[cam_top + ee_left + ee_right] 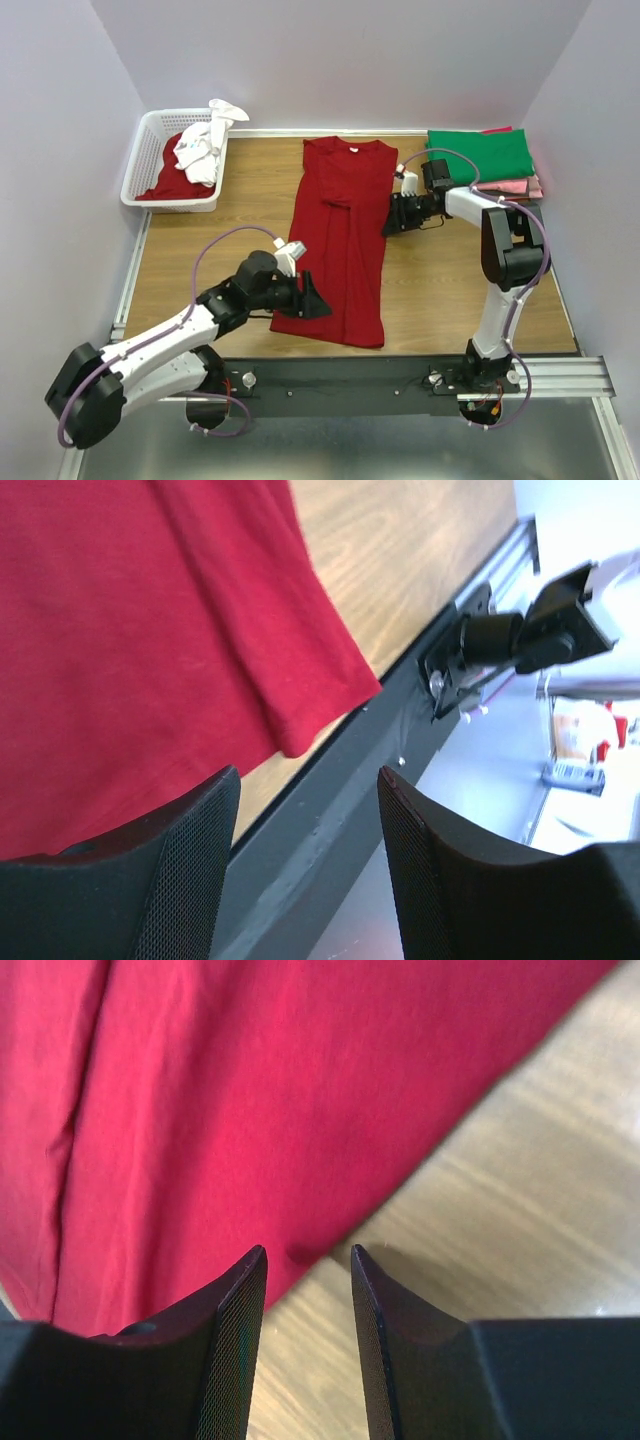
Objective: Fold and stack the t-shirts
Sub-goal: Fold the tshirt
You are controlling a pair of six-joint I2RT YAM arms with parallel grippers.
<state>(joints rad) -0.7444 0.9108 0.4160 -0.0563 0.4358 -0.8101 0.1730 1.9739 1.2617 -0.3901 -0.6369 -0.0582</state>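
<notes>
Two pincers sat at opposite edges of the dark red t-shirt (340,240), which lay lengthwise on the wooden counter (440,290). The left pincer (305,880) was spread wide and empty, with the shirt's hem corner just ahead of it. The right pincer (305,1350) stood narrowly parted, holding nothing, the shirt's side edge just past its tips. Beyond it, a folded green t-shirt (480,155) topped a pink t-shirt (515,186). Far beyond the left pincer, a white basket (140,160) held a white t-shirt (200,150) and a red t-shirt (170,182).

No readable text, labels or numbers show anywhere.
</notes>
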